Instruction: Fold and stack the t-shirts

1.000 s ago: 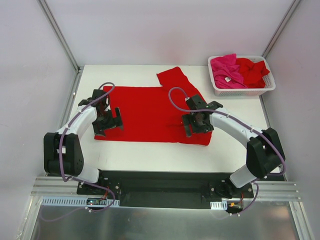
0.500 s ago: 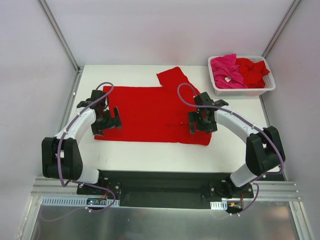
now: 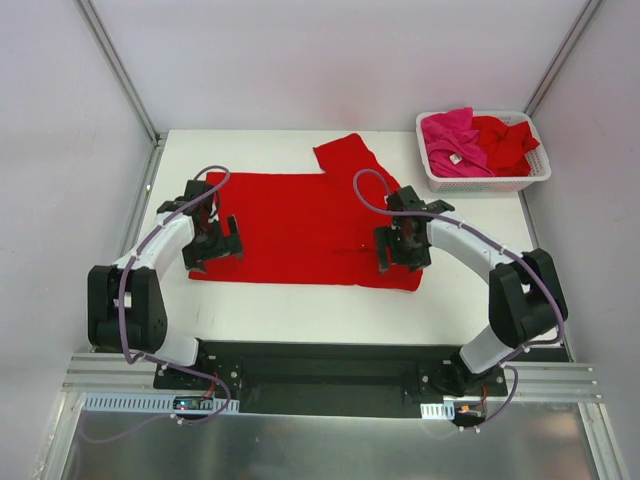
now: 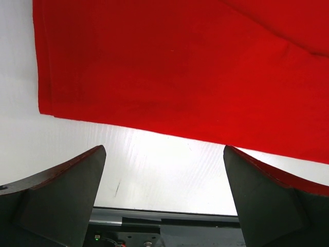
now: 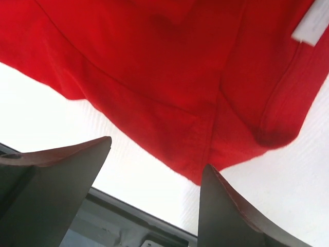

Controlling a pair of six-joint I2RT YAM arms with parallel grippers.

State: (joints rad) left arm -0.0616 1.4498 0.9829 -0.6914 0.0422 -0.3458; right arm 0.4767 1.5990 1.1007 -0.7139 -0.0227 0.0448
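The red t-shirt [image 3: 300,225] is lying spread out flat in the middle of the table [image 3: 300,300], with one sleeve [image 3: 345,155] poking out on the far side. It hasn't budged over the last second.

What did change is pretty small. Your right gripper [image 3: 400,258] slid a touch rightward along the shirt's right end, then settled back a hair, and its jaws drew in slightly. They're still apart with nothing between them, hovering over the near right corner. In the right wrist view the cloth edge and a seam sit right ahead of the fingers, with a white label [image 5: 311,25] off to the side.

Your left gripper [image 3: 218,250] basically stayed put at the near corner of the shirt's left end. Its jaws are spread as wide as they go and hold nothing. The left wrist view shows the shirt's edge just beyond the fingertips, with bare table in between.

So I'd read this as lining up, not folding yet. Both grippers sit about level along the near edge, so my guess is you next drop onto those two corners and pinch for the first fold.

The white slotted basket [image 3: 540,172] at the far right still holds the magenta-pink t-shirt [image 3: 450,135] and more red t-shirts [image 3: 505,140]. No stack is started yet.
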